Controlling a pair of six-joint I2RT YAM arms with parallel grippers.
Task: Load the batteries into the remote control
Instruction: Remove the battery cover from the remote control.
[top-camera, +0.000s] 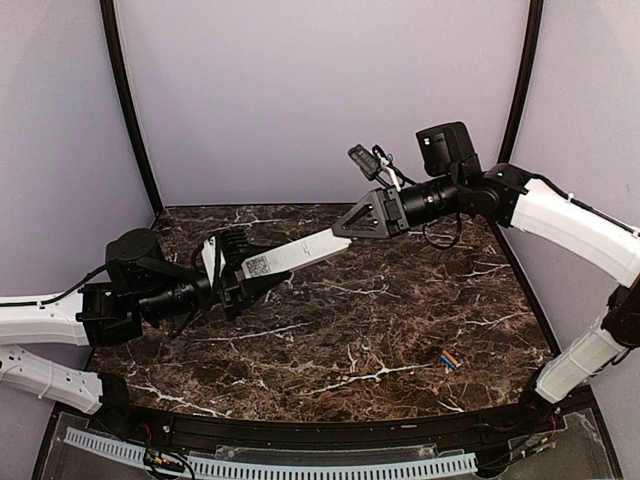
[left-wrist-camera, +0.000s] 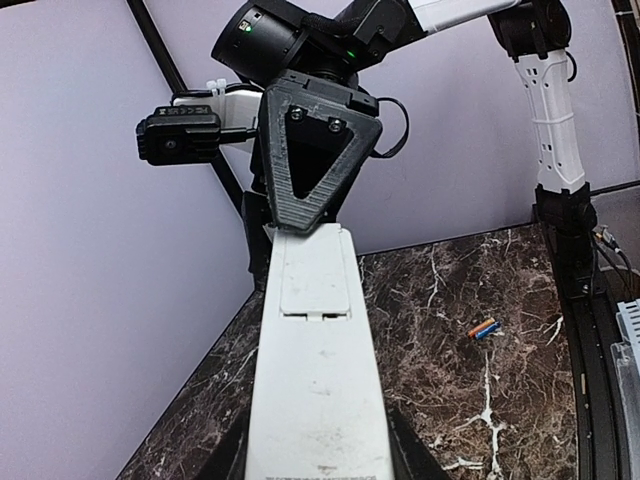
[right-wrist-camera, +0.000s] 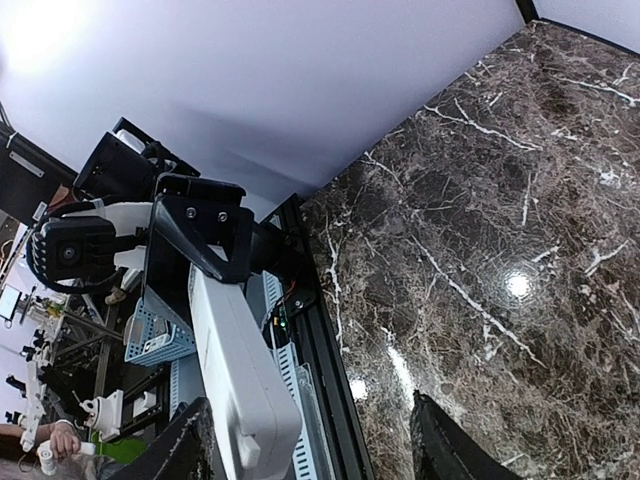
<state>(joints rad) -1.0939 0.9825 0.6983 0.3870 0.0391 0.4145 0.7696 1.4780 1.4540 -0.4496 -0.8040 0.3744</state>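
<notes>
A: Remote control, pose?

B: Slim white bar, held clear of the dark marble tabletop, back face up. Near end clamped in the left gripper, length slanting away toward the right rear of the table.

A: Markings on that back?

B: Code sticker close to the clamped end. Rectangular hatch outline close to the far end. Otherwise plain white.

A: Batteries?

B: Two tiny thin cylinders, one blue, one orange. Lying flat, side by side and touching, on the marble toward the right near corner. Well apart from the remote control, neither yet loaded.
</notes>
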